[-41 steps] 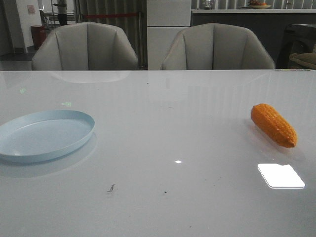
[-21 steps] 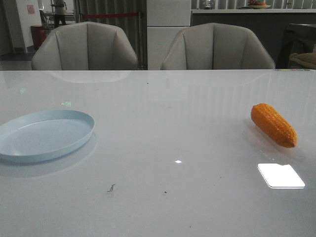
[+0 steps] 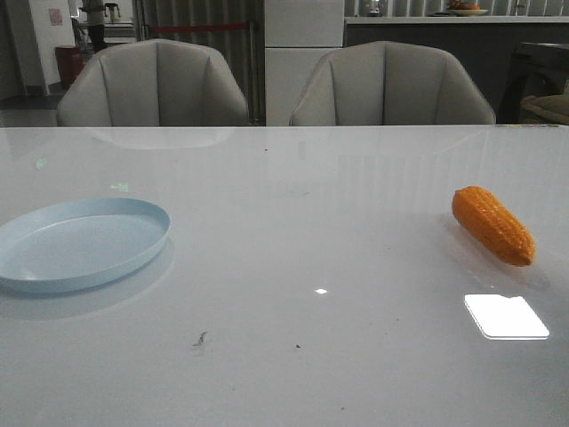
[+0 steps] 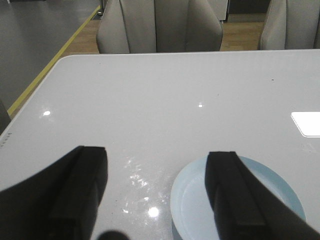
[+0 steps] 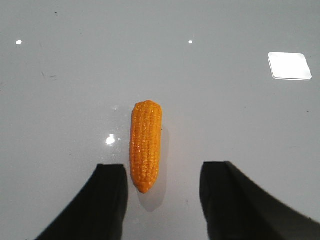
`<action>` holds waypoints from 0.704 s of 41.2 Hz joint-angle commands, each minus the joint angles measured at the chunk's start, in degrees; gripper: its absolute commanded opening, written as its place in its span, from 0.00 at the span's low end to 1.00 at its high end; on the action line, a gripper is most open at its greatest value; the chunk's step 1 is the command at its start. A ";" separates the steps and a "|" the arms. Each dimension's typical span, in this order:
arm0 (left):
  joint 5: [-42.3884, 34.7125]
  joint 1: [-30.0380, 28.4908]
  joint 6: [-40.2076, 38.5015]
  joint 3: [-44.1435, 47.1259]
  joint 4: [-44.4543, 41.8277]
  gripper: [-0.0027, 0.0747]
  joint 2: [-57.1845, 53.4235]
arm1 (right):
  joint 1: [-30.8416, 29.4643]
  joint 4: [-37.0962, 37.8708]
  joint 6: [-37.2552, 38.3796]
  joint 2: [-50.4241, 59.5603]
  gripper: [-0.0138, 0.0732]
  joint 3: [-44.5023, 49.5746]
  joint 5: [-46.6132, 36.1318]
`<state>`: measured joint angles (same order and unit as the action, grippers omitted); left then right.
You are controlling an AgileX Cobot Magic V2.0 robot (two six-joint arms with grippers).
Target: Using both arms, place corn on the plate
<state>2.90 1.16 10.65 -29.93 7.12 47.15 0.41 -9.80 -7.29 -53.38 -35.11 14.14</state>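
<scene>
The orange corn (image 3: 493,224) lies on the white table at the right. The pale blue plate (image 3: 53,253) sits empty at the left. Neither gripper shows in the front view. In the right wrist view my right gripper (image 5: 164,170) is open above the table, and the corn (image 5: 145,144) lies lengthwise with its narrow tip between the fingers, nearer one of them. In the left wrist view my left gripper (image 4: 156,156) is open and empty above the table, with the plate (image 4: 192,200) partly hidden behind one finger (image 4: 227,185).
Two grey chairs (image 3: 156,84) (image 3: 391,84) stand behind the table's far edge. A bright light reflection (image 3: 505,317) lies on the table in front of the corn. Small dark specks (image 3: 200,338) mark the near table surface.
</scene>
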 commanded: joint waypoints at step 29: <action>39.87 -0.07 -1.58 -45.22 0.26 0.65 37.31 | -0.06 -0.23 -0.34 0.50 0.67 -2.04 2.97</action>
<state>40.81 1.16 10.42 -69.07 7.02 81.36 0.41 -9.80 -7.29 -53.38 -35.11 20.00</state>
